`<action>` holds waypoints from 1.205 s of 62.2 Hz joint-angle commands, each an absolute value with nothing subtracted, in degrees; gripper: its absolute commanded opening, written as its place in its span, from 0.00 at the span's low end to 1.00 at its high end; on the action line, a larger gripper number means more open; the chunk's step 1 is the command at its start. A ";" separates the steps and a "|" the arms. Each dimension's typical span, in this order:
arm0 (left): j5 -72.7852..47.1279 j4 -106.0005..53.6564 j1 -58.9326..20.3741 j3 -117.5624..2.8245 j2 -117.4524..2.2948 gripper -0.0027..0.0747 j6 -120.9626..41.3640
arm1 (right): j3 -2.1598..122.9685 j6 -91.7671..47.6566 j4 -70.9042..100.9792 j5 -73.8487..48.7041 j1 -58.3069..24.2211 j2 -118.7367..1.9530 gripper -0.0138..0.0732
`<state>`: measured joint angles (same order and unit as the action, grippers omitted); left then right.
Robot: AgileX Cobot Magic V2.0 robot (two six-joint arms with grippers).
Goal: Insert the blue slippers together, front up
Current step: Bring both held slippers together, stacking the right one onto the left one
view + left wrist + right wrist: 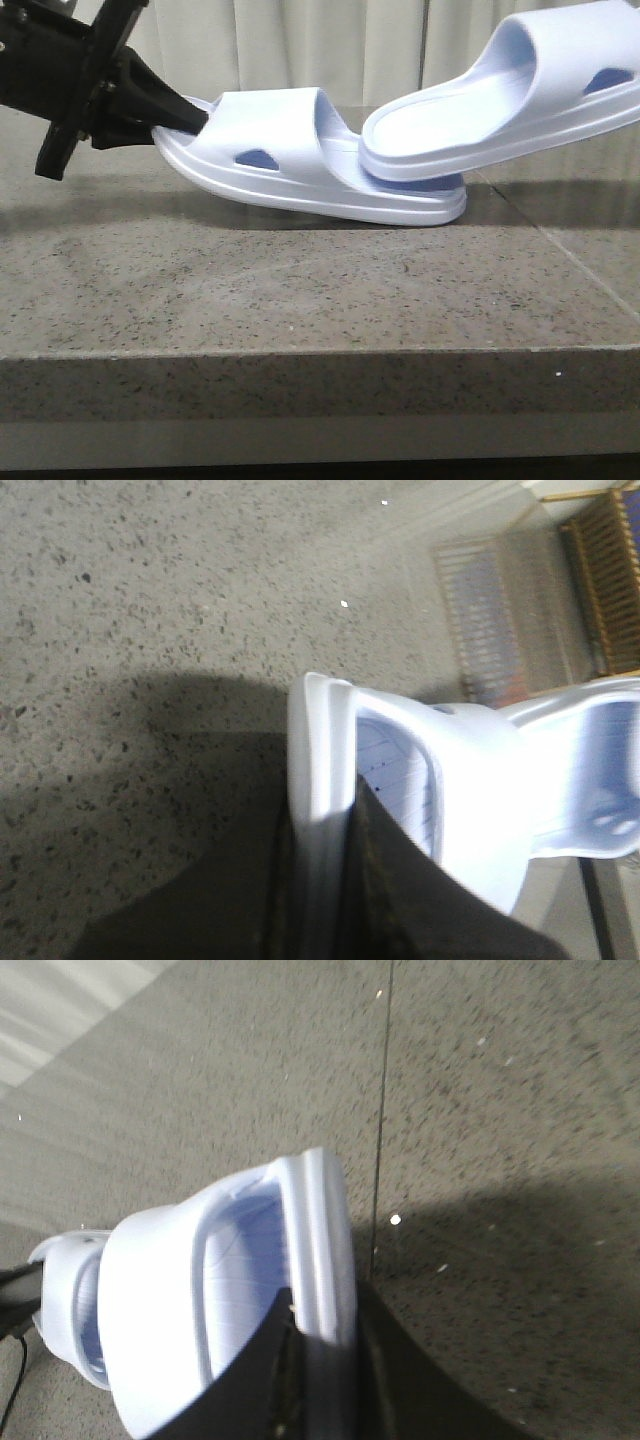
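Observation:
Two pale blue slippers meet over the granite table. The left slipper (300, 150) tilts: its heel rests on the table and its toe end is lifted, with my left gripper (185, 115) shut on that toe rim. The left wrist view shows the sole edge (322, 770) pinched at my left gripper (325, 880). The right slipper (500, 110) hangs above, its heel end overlapping the left slipper's heel. My right gripper (325, 1360) is shut on that slipper's toe rim (320, 1250) and lies outside the front view.
The speckled granite table (300, 290) has a front edge near the camera and a seam line (382, 1110) on its right side. A curtain hangs behind. Off the table, a wooden slatted crate (610, 570) stands on the floor.

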<state>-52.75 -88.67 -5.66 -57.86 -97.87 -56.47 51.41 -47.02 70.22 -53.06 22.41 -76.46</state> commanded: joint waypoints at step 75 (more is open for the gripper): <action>-55.38 -92.68 -3.29 -53.91 -95.82 0.01 -59.24 | 51.68 -46.99 78.95 -40.72 -8.13 -84.68 0.08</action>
<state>-51.04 -89.15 -2.60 -52.84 -97.87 -59.33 50.47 -46.59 76.73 -32.77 -6.33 -86.04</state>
